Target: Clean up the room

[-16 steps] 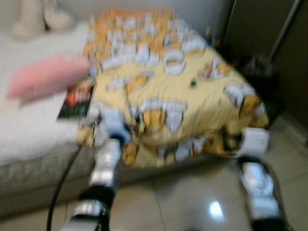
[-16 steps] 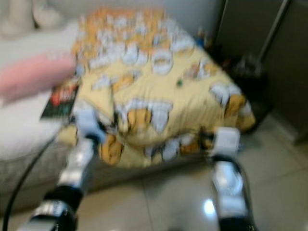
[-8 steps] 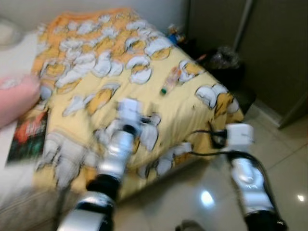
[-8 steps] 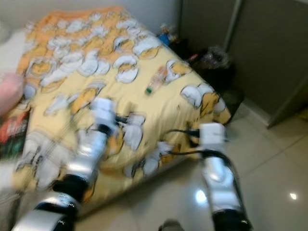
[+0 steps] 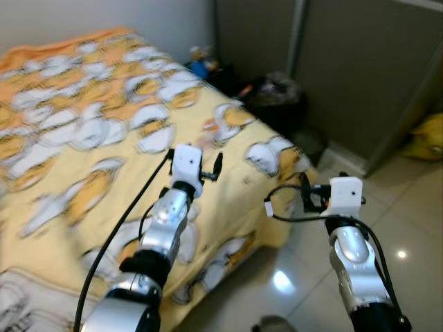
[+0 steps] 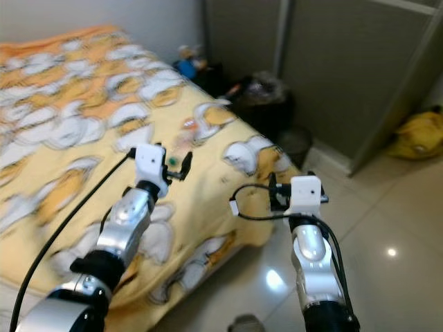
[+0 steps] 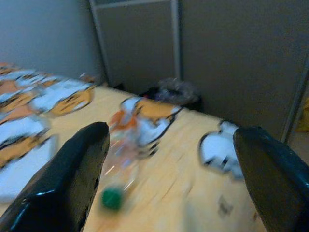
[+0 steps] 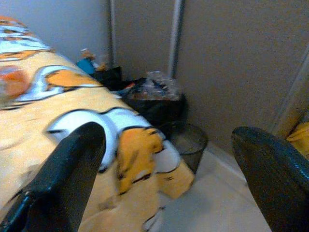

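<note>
A clear plastic bottle (image 6: 181, 140) with a green cap (image 7: 112, 198) lies on the yellow cartoon-print blanket (image 5: 83, 159) near the bed's foot corner. My left gripper (image 7: 171, 135) hovers open over the blanket just short of the bottle, which lies a little to one side of its line, nothing between its fingers (image 7: 72, 183). My right gripper (image 8: 168, 130) is open too, held off the bed's corner above the floor, facing a mesh waste bin (image 8: 186, 139).
A black rubbish bag (image 5: 275, 97) sits by the grey wardrobe doors (image 5: 360, 62). Small blue items (image 5: 199, 66) stand in the corner past the bed. A yellow bag (image 5: 423, 135) lies at the far right. Glossy tiled floor (image 5: 408, 228) stretches right of the bed.
The camera has swung right: the pink pillow and book are out of frame, the bed's foot corner and wardrobe are in. My left arm now reaches out over the blanket.
</note>
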